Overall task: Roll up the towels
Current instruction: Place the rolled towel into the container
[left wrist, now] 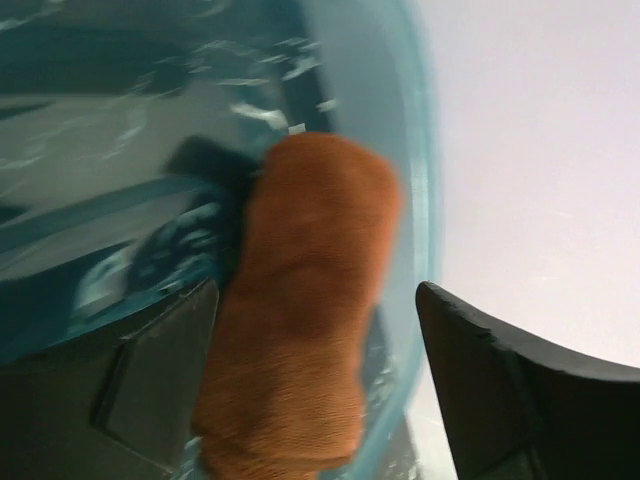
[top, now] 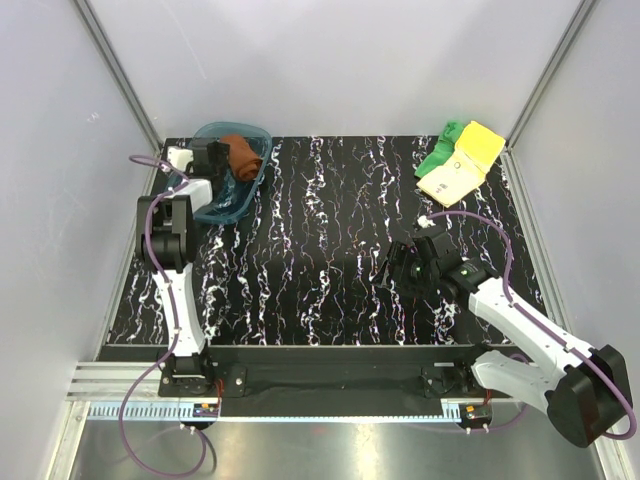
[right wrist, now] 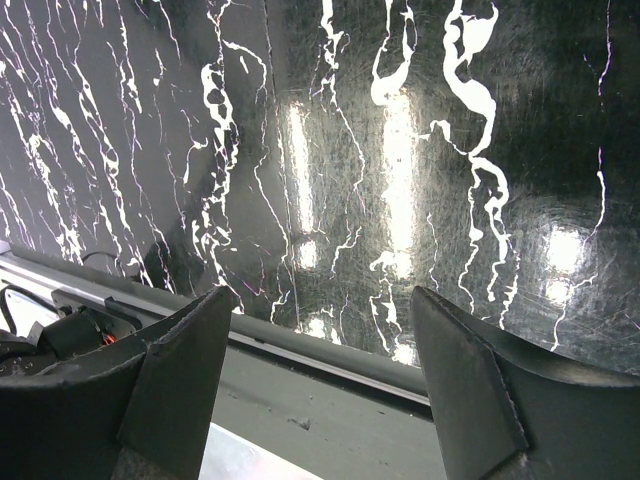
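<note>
A rolled rust-brown towel (top: pixel 242 155) (left wrist: pixel 310 300) lies inside the translucent teal tray (top: pixel 225 205) (left wrist: pixel 420 200) at the back left. My left gripper (top: pixel 222 158) (left wrist: pixel 318 290) stands open around the roll: the left finger (left wrist: pixel 160 370) is close against it, and the right finger (left wrist: pixel 500 380) is well apart from it. The bright green towel (top: pixel 440 150) and the pale yellow towel (top: pixel 462 165) lie together, unrolled, at the back right corner. My right gripper (top: pixel 397 268) (right wrist: pixel 320 295) hovers open over bare table, right of centre, with nothing between its fingers.
The black marbled table (top: pixel 320 240) (right wrist: pixel 400 150) is bounded by white walls and metal frame posts. The tray sits against the left edge. A metal rail (top: pixel 300 355) runs along the near edge by the arm bases.
</note>
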`<state>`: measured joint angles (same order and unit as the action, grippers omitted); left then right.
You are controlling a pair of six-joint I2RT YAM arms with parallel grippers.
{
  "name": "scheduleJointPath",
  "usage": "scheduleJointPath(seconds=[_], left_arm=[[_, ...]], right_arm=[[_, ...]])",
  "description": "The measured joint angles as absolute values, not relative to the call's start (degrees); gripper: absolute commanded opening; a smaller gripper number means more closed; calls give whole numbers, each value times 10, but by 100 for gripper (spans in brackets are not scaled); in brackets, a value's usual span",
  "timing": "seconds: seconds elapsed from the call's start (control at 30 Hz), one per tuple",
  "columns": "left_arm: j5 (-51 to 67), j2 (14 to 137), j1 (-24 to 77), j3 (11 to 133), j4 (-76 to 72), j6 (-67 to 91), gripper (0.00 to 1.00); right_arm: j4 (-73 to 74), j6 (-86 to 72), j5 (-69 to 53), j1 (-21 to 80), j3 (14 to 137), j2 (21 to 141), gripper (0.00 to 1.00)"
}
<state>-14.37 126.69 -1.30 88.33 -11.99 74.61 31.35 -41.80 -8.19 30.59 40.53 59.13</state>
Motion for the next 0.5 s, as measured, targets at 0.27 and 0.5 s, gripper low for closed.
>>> scheduleJointPath(seconds=[0.27,0.5], left_arm=[[-113,1264,-22,897,-55,646,99],[-31,1301,-43,1055,-14,562,99]], right_arm=[[314,-418,-82,306,405,592,80],[313,-418,-82,306,405,591,80]])
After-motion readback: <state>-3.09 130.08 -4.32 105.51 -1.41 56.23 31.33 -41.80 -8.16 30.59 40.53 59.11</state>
